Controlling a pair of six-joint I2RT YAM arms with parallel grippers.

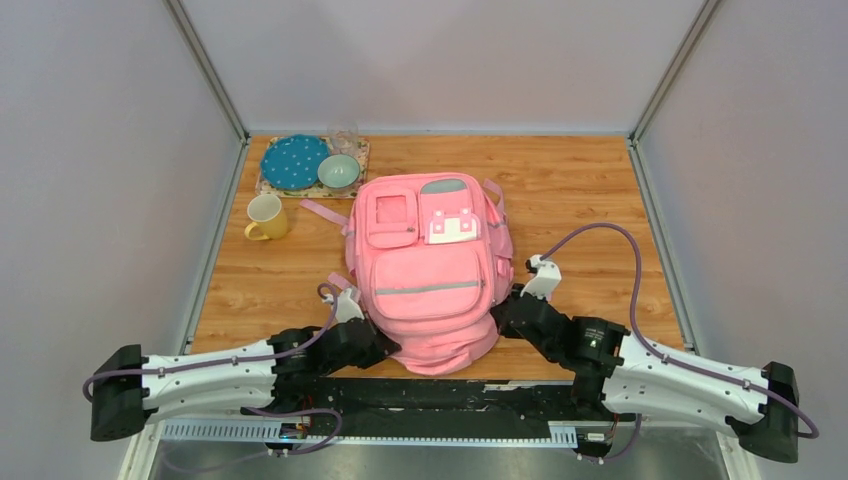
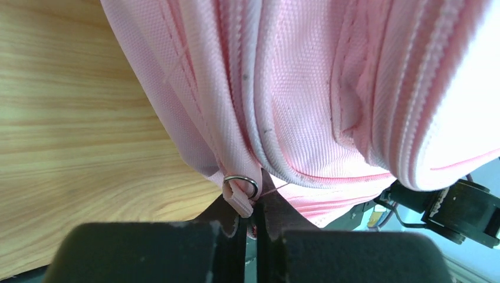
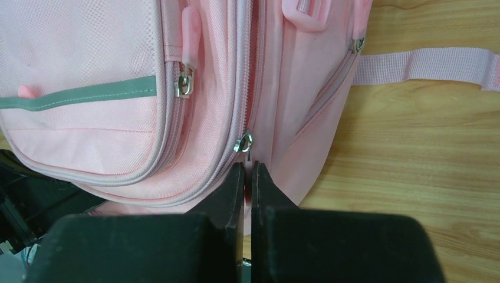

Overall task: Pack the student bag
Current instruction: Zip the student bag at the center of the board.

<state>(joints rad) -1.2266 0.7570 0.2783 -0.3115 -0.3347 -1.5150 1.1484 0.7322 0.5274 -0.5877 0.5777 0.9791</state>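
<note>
While flat on woodgrain desk (image 1: pixel 580 190): rounded woven-pink student bag (image 1: pixel 430 270); left end effector (image 2: pixel 250 221) clenched on pink zipper tab (image 2: pixel 240 202) at its near-left corner; right end effector (image 3: pixel 247 177) clenched on metal zipper pull (image 3: pixel 243 143), near-right.

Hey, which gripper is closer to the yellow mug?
Left. The left gripper is at the student bag's near-left corner, on the yellow mug's side; the right gripper is across the bag, at its right edge.

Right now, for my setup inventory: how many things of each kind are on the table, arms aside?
pink backpack: 1
yellow mug: 1
blue dotted plate: 1
pale green bowl: 1
clear glass: 1
patterned placemat: 1
Total: 6
</note>
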